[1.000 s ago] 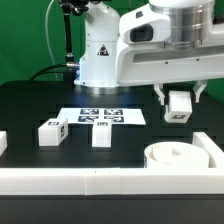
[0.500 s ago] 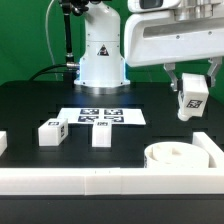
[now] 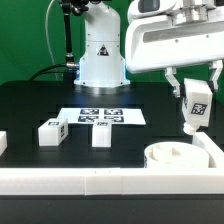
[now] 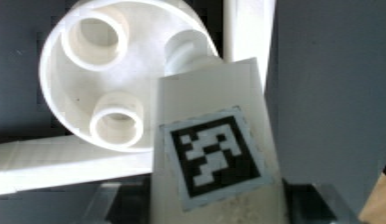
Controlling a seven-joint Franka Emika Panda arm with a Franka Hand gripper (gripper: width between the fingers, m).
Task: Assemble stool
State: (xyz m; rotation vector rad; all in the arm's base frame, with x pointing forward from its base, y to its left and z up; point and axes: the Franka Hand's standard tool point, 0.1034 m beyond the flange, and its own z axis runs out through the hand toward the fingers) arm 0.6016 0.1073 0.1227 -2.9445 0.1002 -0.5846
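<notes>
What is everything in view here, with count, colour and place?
table: 1, black
border rail: 1, white, table's near edge
marker board: 1, white, table's middle
seat disc: 1, white, in the border rail's corner
loose legs: 2, white, tagged, near the marker board
held leg: 1, white, tagged, raised near the seat disc
cut-off part: 1, white, exterior view's left edge
arm: 1, white, behind
tool: 1, white body, shut on the held leg
</notes>
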